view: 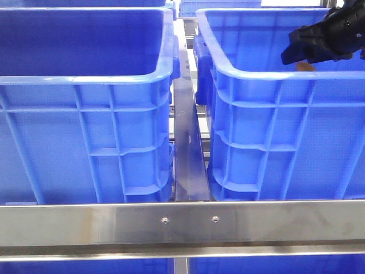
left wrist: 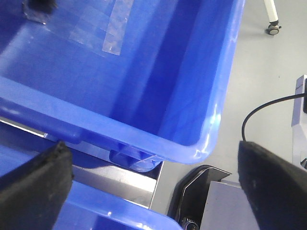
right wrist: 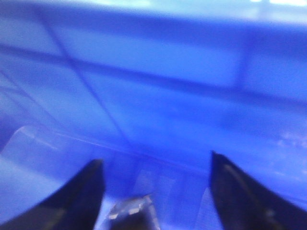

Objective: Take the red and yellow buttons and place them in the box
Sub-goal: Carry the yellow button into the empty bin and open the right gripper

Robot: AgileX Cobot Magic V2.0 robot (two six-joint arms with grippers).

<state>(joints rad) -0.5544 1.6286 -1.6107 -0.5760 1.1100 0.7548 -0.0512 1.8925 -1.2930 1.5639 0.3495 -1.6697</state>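
Note:
No red or yellow button shows clearly. My right gripper [view: 292, 48] hangs over the right blue bin [view: 274, 114], just above its rim. A small orange-brown bit [view: 306, 66] shows under it; I cannot tell what it is. In the blurred right wrist view the gripper [right wrist: 156, 159] is open inside the bin, with a grey shiny scrap [right wrist: 130, 210] low between the fingers. My left gripper [left wrist: 152, 148] is open wide and empty above a blue bin's corner [left wrist: 201, 148]. It is out of the front view.
A left blue bin [view: 85, 114] stands beside the right one, with a metal rail [view: 188, 160] between them and a steel bar [view: 182, 222] across the front. The left wrist view shows clear tape [left wrist: 115, 28], a dark object [left wrist: 41, 7] in the bin, and grey floor [left wrist: 259, 72].

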